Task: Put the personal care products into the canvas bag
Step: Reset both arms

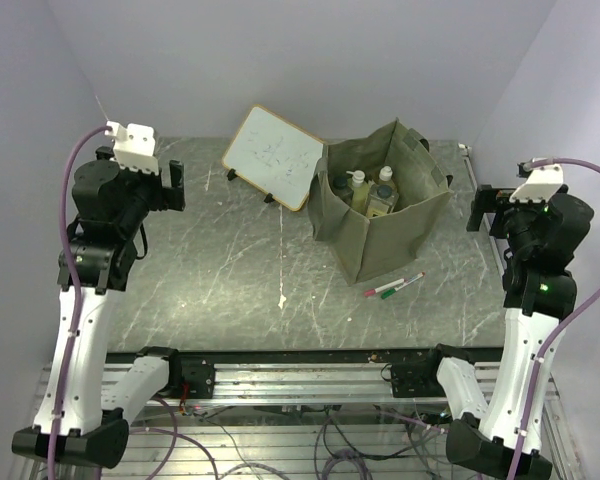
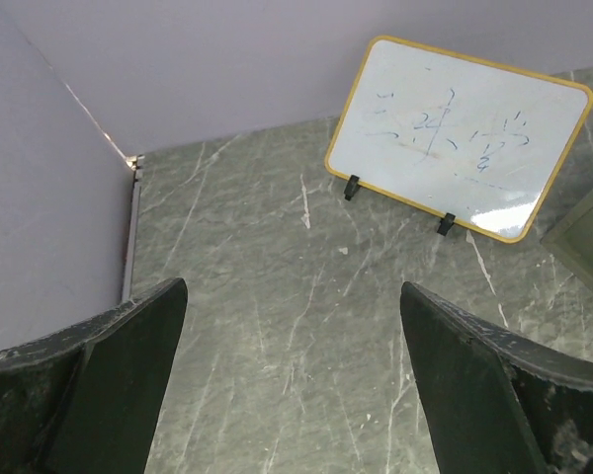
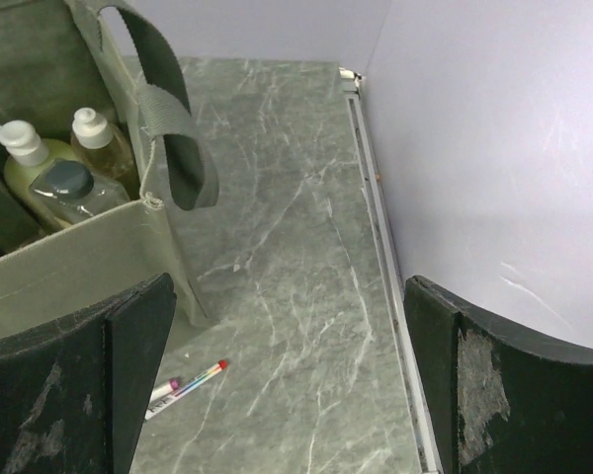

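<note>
Two sets of jaws stand wide apart and hold nothing. The left jaws look down on bare bench [image 2: 277, 326], and the right jaws look down on the bench beside the bag. Both arms are raised at the sides. The left arm [image 1: 105, 200] is well apart from the task's things, and the right arm [image 1: 540, 230] is the nearer one.

Past the near middle lie the marker pens [image 1: 395, 287], side by side, with their long axes running near-left to far-right. They are close to the front corner of the canvas bag [image 1: 380, 240] and are no part of the job.

The bag stands upright and open at right-centre, left of and ahead of the right jaws. One loop handle [image 3: 168, 118] hangs over the wall facing them. The personal care products that show stand upright inside: a yellow-green pump bottle [image 3: 20, 163], an amber bottle [image 3: 99, 143] with a white cap, and a clear bottle [image 3: 69, 188] with a grey cap against them.

No product shows loose on the bench, so the packing looks done or nearly so. What sits deeper in the bag is hidden.

Farthest, just beside the bag's left wall, the whiteboard [image 1: 272, 155] leans on its feet.
</note>
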Robot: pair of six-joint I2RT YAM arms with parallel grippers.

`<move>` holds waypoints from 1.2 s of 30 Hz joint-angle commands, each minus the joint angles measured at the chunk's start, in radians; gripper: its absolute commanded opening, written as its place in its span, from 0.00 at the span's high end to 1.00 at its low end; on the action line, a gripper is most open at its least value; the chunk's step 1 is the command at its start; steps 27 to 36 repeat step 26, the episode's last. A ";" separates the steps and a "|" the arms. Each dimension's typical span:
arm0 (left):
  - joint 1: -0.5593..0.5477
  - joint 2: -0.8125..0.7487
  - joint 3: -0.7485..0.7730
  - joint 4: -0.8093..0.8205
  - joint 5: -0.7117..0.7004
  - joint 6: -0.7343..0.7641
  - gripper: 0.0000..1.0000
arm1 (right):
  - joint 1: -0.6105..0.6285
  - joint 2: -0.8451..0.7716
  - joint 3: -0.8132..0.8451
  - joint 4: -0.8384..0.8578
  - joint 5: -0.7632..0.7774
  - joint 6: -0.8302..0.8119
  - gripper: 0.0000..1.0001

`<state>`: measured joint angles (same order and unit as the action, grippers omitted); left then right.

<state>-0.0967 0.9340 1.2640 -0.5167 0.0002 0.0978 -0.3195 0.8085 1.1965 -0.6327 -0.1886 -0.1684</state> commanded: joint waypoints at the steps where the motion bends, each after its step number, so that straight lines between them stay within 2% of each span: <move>1: 0.023 -0.057 0.018 -0.016 -0.019 0.025 0.01 | -0.006 -0.003 0.033 0.010 0.051 0.047 0.00; 36: 0.028 -0.083 -0.033 -0.010 0.025 -0.010 0.01 | -0.029 -0.028 0.021 -0.017 0.012 0.053 0.00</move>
